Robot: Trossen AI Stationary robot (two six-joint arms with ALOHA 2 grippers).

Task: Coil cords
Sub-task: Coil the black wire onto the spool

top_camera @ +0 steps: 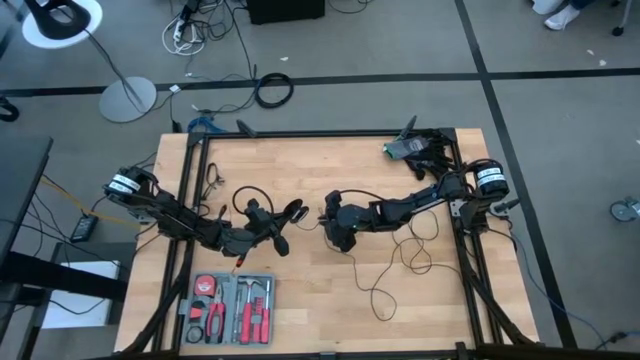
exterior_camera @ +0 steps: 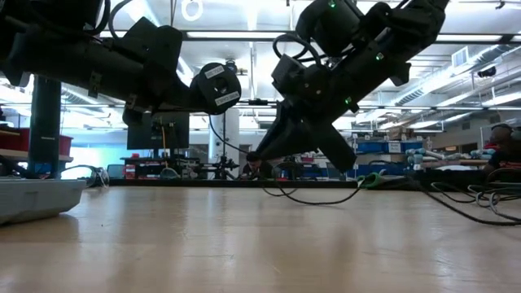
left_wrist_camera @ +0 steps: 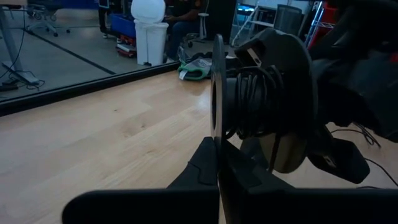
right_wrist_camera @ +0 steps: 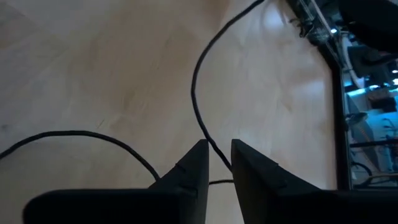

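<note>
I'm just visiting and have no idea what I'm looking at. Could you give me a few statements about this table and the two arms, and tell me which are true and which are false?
1. The left pincer is shut on a round spool with black cord wound on it. True.
2. The right pincer has a thin black cord running between its fingers. True.
3. All the cord is already wound up. False: loose loops lie on the wooden table.
4. The tool tray sits by the right arm. False: it is near the left arm.
5. Both arms hang above the tabletop. True, as the low view shows.
</note>
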